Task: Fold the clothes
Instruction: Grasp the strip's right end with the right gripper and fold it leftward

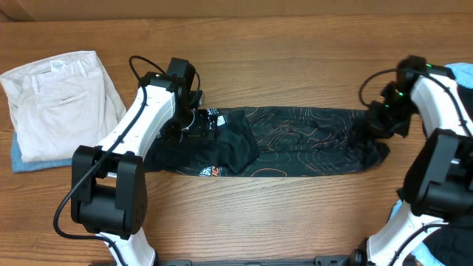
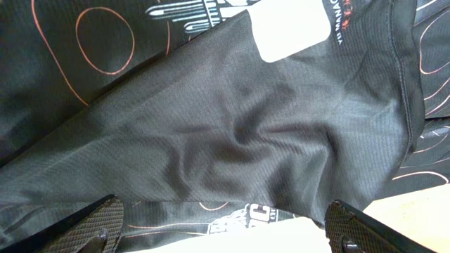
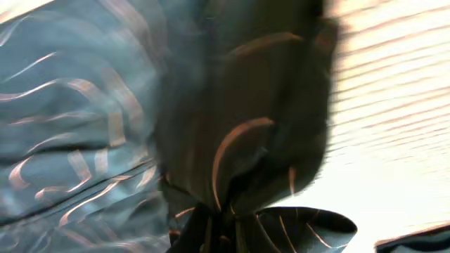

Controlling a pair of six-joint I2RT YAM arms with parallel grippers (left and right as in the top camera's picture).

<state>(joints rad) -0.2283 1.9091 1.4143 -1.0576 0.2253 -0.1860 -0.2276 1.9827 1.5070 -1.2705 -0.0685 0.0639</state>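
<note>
The black sports top (image 1: 295, 140) with orange contour lines lies as a long band across the middle of the wooden table (image 1: 295, 44). My left gripper (image 1: 198, 124) hovers over its left end, near a red-white logo (image 1: 211, 171). In the left wrist view the jaws (image 2: 228, 235) are wide open over smooth black fabric (image 2: 232, 133) with nothing between them. My right gripper (image 1: 375, 127) is at the top's right end. In the blurred right wrist view, bunched fabric (image 3: 246, 140) gathers into the jaws (image 3: 225, 228), which are shut on it.
Folded beige trousers (image 1: 59, 100) lie at the far left on a blue cloth (image 1: 22, 161). A light blue item (image 1: 463, 72) shows at the right edge. A dark garment (image 1: 452, 253) sits at the bottom right corner.
</note>
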